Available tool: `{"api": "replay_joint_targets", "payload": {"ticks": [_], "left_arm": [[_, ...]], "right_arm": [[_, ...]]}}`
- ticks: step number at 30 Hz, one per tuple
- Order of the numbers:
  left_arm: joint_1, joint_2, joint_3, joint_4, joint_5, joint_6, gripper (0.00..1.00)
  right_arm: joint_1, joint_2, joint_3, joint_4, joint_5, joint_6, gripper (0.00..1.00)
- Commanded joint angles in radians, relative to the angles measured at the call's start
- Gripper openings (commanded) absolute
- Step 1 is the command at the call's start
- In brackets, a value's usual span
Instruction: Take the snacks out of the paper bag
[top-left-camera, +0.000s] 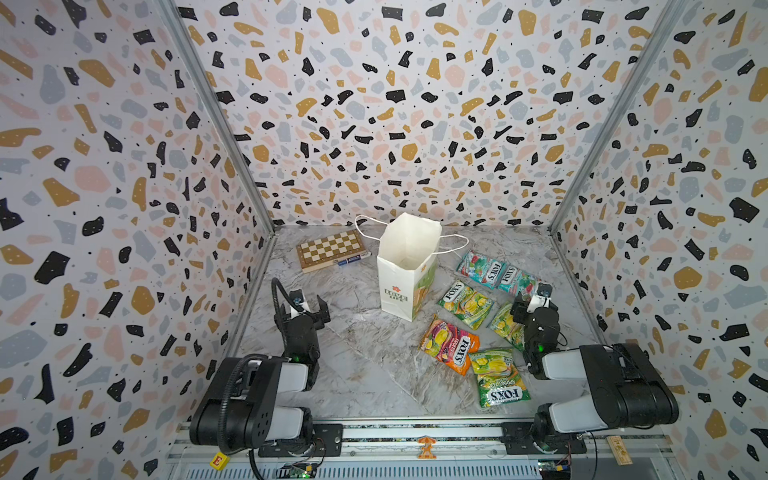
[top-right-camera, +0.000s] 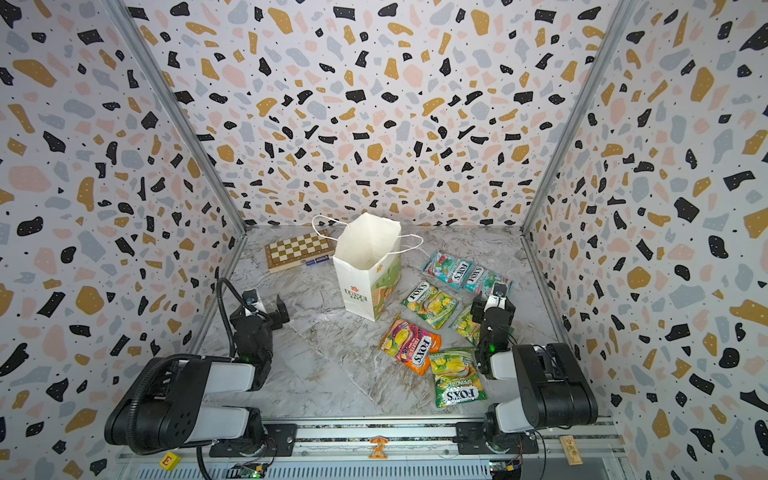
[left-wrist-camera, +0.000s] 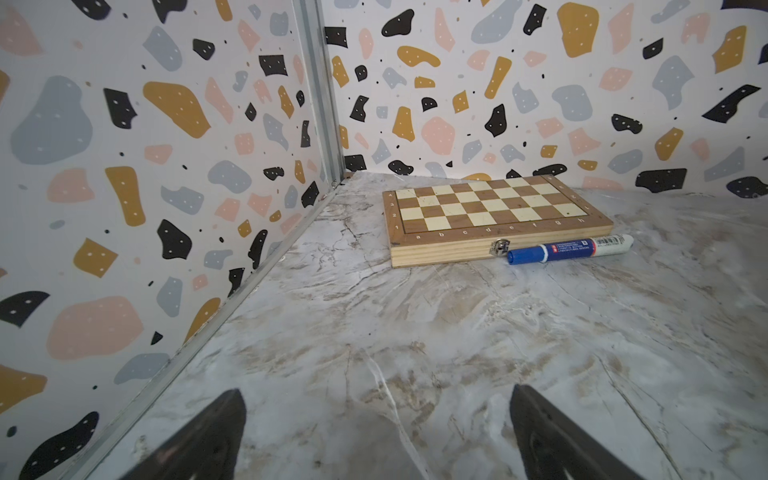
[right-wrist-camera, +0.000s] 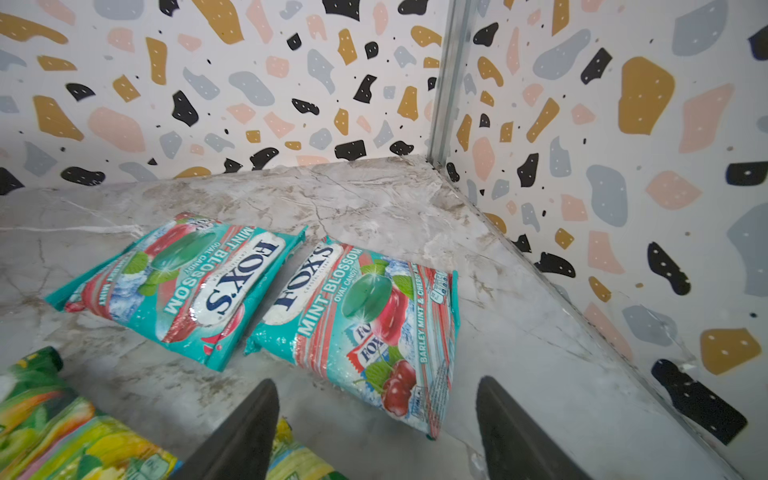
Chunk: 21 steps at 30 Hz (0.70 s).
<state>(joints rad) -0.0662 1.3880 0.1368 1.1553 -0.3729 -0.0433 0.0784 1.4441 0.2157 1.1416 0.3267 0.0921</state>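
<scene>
Fingers of the left gripper stand spread as wide as they go, with only the marble table between them and nothing gripped. Those of the right gripper are parted too, with a clear gap between them, and they clasp nothing. In both top views the paper bag stands upright just below the middle of the frame, mouth open, cord handles drooping to either side. All six snacks lie flat on the table to the right of the bag. Toward the upper right sits the left teal-red packet with the right teal-red packet just beside it. Below them lies the upper green-yellow packet. The right green-yellow packet is partly hidden under the right gripper. Lower still, the orange-purple packet touches the lower green-yellow packet. A folded chessboard sits to the upper left of the bag, with a blue marker against its edge.
</scene>
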Motion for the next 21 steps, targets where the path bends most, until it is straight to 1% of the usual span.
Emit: {"api": "replay_joint_targets", "payload": {"ticks": [1, 4, 7, 9, 10, 11, 12, 14, 15, 16, 17, 21], "left_arm": [[0.008, 0.033, -0.008, 0.160, 0.070, 0.021, 1.00], [0.008, 0.022, 0.032, 0.063, 0.059, 0.018, 1.00], [0.006, 0.030, 0.039, 0.059, 0.052, 0.013, 1.00], [0.006, 0.029, 0.040, 0.059, 0.050, 0.014, 1.00], [0.006, 0.030, 0.040, 0.058, 0.050, 0.013, 1.00], [0.006, 0.029, 0.040, 0.057, 0.049, 0.014, 1.00], [0.006, 0.028, 0.040, 0.057, 0.050, 0.014, 1.00], [0.006, 0.029, 0.040, 0.057, 0.050, 0.014, 1.00], [0.006, 0.029, 0.040, 0.058, 0.049, 0.015, 1.00], [0.006, 0.027, 0.038, 0.058, 0.049, 0.014, 1.00], [0.006, 0.028, 0.038, 0.058, 0.049, 0.014, 1.00], [0.006, 0.026, 0.038, 0.058, 0.049, 0.014, 1.00]], "right_arm": [[0.000, -0.020, -0.031, 0.099, -0.069, -0.016, 0.78], [-0.001, -0.020, -0.041, 0.119, -0.087, -0.022, 0.79], [0.000, -0.018, -0.041, 0.123, -0.091, -0.027, 0.81], [0.001, -0.008, -0.055, 0.162, -0.126, -0.043, 0.83], [0.002, 0.009, -0.073, 0.199, -0.154, -0.050, 0.84], [0.001, 0.059, -0.093, 0.320, -0.165, -0.062, 0.84], [0.003, 0.087, -0.104, 0.377, -0.168, -0.074, 0.85], [0.006, 0.046, -0.073, 0.245, -0.168, -0.062, 0.87], [0.006, 0.054, -0.058, 0.230, -0.151, -0.060, 0.91], [0.017, 0.069, -0.047, 0.236, -0.126, -0.063, 0.99], [0.027, 0.066, -0.047, 0.225, -0.103, -0.069, 0.99], [0.028, 0.065, -0.046, 0.227, -0.103, -0.069, 0.99]]}}
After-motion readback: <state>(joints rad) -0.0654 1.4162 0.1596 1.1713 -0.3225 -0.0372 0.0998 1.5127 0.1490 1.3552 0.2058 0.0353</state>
